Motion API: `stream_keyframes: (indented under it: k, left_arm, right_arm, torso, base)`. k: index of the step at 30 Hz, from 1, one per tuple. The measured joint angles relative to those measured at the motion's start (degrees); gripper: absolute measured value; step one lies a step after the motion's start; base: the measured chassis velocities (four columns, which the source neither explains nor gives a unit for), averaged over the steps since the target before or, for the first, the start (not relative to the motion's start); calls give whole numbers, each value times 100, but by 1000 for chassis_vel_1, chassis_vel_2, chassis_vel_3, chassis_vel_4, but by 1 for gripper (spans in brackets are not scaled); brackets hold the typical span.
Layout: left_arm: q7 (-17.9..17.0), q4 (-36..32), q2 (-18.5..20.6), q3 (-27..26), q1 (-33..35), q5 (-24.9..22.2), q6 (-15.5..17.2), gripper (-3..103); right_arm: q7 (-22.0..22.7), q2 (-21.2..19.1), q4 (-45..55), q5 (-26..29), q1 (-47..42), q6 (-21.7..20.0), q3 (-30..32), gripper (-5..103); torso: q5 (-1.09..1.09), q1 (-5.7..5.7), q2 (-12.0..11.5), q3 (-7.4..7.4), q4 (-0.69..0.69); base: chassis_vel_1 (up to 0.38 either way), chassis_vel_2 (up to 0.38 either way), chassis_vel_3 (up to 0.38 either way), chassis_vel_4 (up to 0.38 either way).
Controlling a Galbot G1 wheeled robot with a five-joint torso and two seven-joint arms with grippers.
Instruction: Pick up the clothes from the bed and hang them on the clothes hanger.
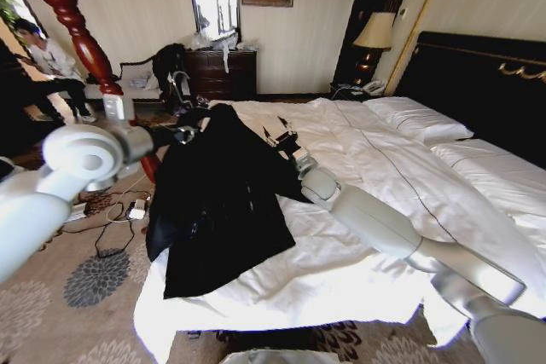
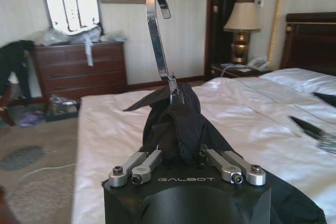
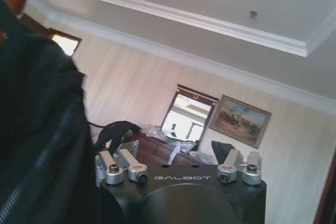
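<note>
coat: black coat [image 1: 223, 202] spread on the white bed [image 1: 401, 202], lower half near the foot-end edge, collar end bunched and lifted toward the robot's left
left gripper: left gripper [image 1: 189, 133] at the collar end; left wrist view shows fingers [image 2: 137, 164] pinched narrow on dark fabric, chrome hook [image 2: 157, 35] standing up out of the bunch (a hanger hook inside the coat, I think)
right gripper: right gripper [image 1: 280, 137] just beside the coat's far edge, over the duvet; right wrist view has coat fabric [image 3: 42, 129] close by it, and the fingers are wide apart
stand: red-brown clothes hanger [image 1: 77, 27] off the bed's corner, on the left-gripper side, top pegs cut off by the edge of the head view
step in hand: judged as lifting the coat by the collar or hook, early in the task
do it well: keep the pinch close under the hook so it stays upright; raise enough for the hem to leave the bed; watch the sleeves don't drag cables on the floor [image 1: 111, 219]; approach a peg hook-first
risk: fabric slipping through a narrow pinch, hook tilting away
writing: "GALBOT" on both wrist housings; nothing else readable
</note>
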Motion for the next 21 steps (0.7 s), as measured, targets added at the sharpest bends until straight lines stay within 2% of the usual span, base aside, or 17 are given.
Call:
stream_keyframes:
  k: [2,4,5,8,12,14,17,21]
  left_arm:
    - [134,226,154,109,-267,62,0,18]
    - [190,338,200,191,-415,80,0,18]
    - [279,596,264,332,-743,97,5,18]
    - [359,845,290,445,-1095,91,29,18]
    - [603,1530,233,803,-2051,44,82,18]
    - [630,1604,209,845,-2136,44,87,18]
    - [799,2155,-24,1324,-2802,75,124,18]
    - [931,2584,-254,1733,-3349,99,128,18]
  right_arm:
    - [21,-87,121,77,-168,8,234,89]
    - [4,-119,160,101,-243,30,345,89]
    - [-81,-190,234,149,-414,113,597,98]
    - [-204,-257,300,209,-601,223,870,100]
    - [-746,-425,485,753,-1071,897,1578,100]
    - [-807,-439,525,904,-1118,1001,1651,100]
    - [-938,-508,746,1647,-1315,1331,1943,100]
    - [-942,-603,904,1897,-1443,1429,2110,100]
  torso:
    - [0,0,0,0,2]
    - [0,0,0,0,2]
    - [0,0,0,0,0]
    - [1,0,0,0,0]
    - [2,-1,0,0,1]
    - [2,-1,0,0,2]
    - [0,0,0,0,2]
    - [0,1,0,1,0]
  base:
    - [0,0,0,0]
    - [0,0,0,0]
    - [0,0,0,0]
    - [0,0,0,0]
    - [0,0,0,0]
    - [0,0,0,0]
    - [0,0,0,0]
    - [0,0,0,0]
